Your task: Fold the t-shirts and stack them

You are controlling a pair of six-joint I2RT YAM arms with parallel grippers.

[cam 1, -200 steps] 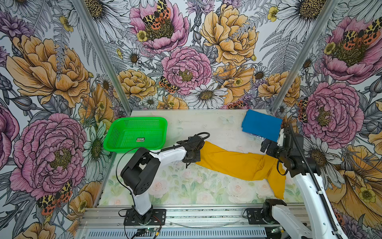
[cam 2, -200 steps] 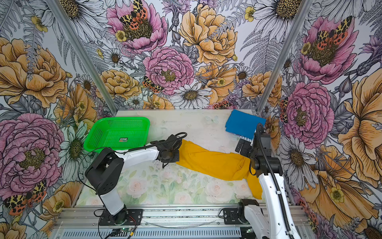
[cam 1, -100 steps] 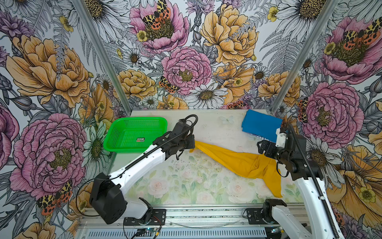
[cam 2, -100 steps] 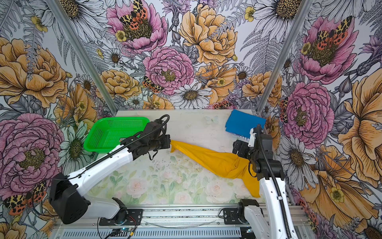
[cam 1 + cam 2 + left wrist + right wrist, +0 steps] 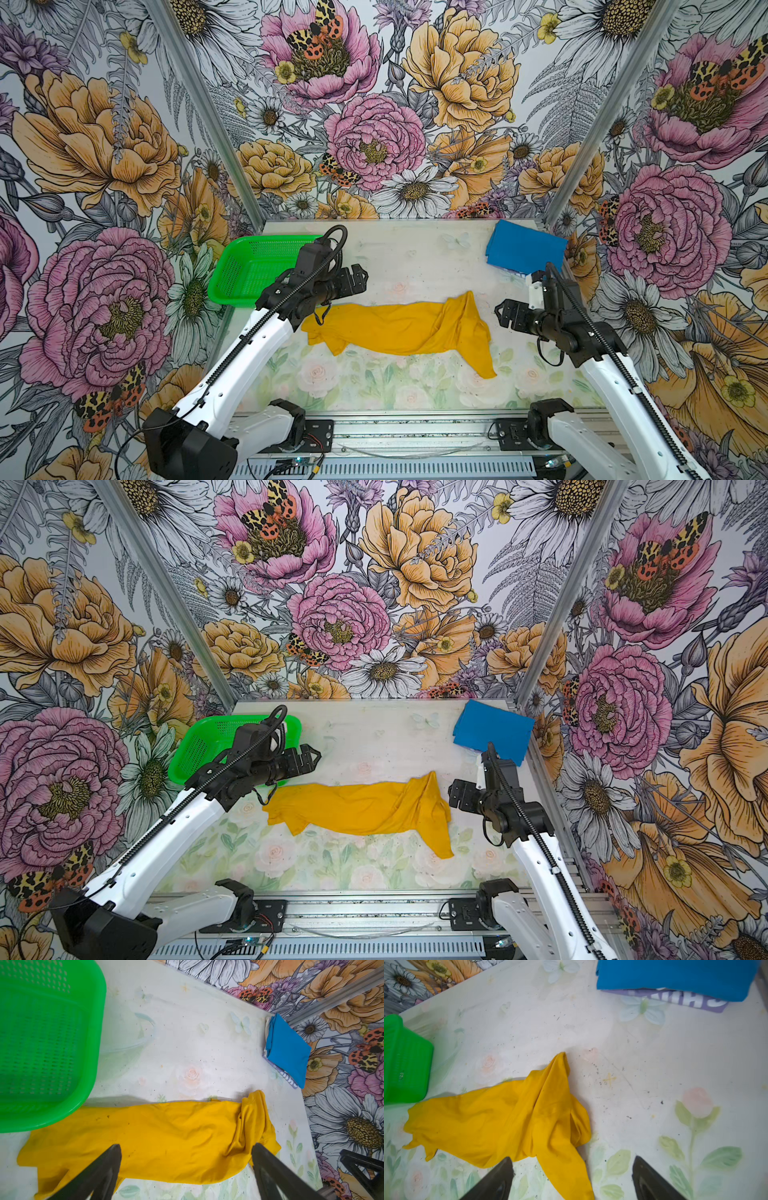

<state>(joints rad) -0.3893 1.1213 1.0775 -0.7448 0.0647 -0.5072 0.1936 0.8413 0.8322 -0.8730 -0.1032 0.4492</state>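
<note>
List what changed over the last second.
The left gripper pulled one end of the mustard-yellow cloth t-shirt leftward toward the green perforated plastic basket, then let go; the shirt now lies stretched out. The right gripper stayed open, moving a little left and toward the front. The folded blue t-shirt and basket stayed put.

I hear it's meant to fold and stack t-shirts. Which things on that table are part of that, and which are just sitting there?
Part of the job:
yellow t-shirt, rumpled mid-table, not yet folded
blue t-shirt, folded, in the far right corner

Just lying about:
green basket, at the far left
</note>
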